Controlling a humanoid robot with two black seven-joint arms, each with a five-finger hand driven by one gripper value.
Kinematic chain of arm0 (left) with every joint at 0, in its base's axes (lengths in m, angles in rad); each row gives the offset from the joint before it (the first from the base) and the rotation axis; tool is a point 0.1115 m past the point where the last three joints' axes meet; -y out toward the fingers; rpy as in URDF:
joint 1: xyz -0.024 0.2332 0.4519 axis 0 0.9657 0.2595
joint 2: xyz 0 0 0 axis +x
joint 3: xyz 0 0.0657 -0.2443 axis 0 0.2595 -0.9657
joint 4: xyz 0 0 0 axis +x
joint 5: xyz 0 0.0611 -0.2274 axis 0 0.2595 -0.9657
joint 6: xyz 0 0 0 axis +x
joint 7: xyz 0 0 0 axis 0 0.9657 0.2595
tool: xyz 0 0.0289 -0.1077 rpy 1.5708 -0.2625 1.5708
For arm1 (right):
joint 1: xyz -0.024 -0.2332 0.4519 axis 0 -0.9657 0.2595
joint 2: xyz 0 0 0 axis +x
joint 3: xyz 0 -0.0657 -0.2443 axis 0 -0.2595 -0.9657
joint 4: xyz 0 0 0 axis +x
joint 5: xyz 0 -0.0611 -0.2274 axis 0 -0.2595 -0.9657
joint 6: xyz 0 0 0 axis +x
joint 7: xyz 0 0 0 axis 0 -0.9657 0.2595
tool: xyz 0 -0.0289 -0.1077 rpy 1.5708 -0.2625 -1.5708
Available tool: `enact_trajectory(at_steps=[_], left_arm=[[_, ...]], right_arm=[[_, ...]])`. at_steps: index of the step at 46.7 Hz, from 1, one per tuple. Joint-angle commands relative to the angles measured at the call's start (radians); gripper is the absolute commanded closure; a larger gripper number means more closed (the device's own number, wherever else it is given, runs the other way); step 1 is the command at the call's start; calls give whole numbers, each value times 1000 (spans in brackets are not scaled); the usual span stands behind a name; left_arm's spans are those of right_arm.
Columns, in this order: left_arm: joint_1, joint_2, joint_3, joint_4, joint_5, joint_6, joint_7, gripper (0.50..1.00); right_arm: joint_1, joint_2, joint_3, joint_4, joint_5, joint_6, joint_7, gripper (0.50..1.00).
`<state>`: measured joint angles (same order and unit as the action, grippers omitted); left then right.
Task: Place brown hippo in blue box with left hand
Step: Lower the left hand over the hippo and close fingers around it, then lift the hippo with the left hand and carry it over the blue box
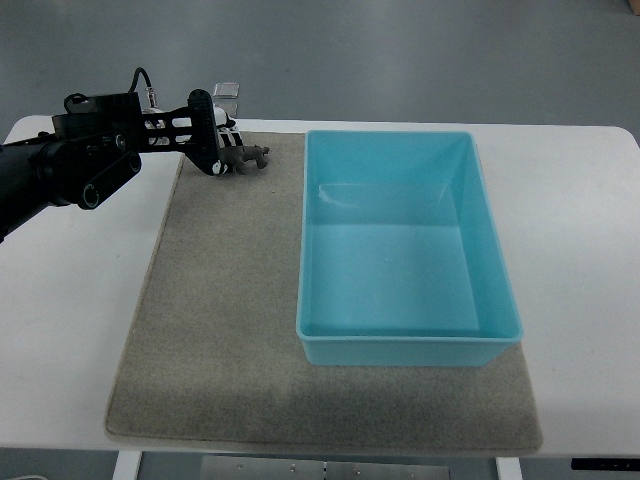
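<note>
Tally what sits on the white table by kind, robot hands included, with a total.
Brown hippo: 1, at the left hand
Blue box: 1, nothing visible inside
Grey mat: 1
Left hand: 1, fingers around the hippo
Total: 4

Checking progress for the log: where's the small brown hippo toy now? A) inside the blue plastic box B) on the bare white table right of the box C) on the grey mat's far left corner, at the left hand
C: the brown hippo sits on the grey mat at the left hand, outside the empty blue box.
</note>
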<state>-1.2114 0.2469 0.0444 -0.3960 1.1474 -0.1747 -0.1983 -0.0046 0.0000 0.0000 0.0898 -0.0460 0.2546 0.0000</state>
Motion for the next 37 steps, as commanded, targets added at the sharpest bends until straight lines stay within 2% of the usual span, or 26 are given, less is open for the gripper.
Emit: enact_trajectory(at_steps=[1,22,28,37], left_arm=[[1,0,-1,0,-2,0,0,1000],[-7,29,-18,-26,-26,4,-1,1000],[-22,95,-18,-99,-22,3,-3,1000],[-72,221,-21,-282,-20,0,-3,1000]], right_arm=[[0,0,0,1,0,0,0,564],[0,0,0,1,0,0,0,564],[0,0,0,-1,0,0,0,564],[0,0,0,1,0,0,0,564]])
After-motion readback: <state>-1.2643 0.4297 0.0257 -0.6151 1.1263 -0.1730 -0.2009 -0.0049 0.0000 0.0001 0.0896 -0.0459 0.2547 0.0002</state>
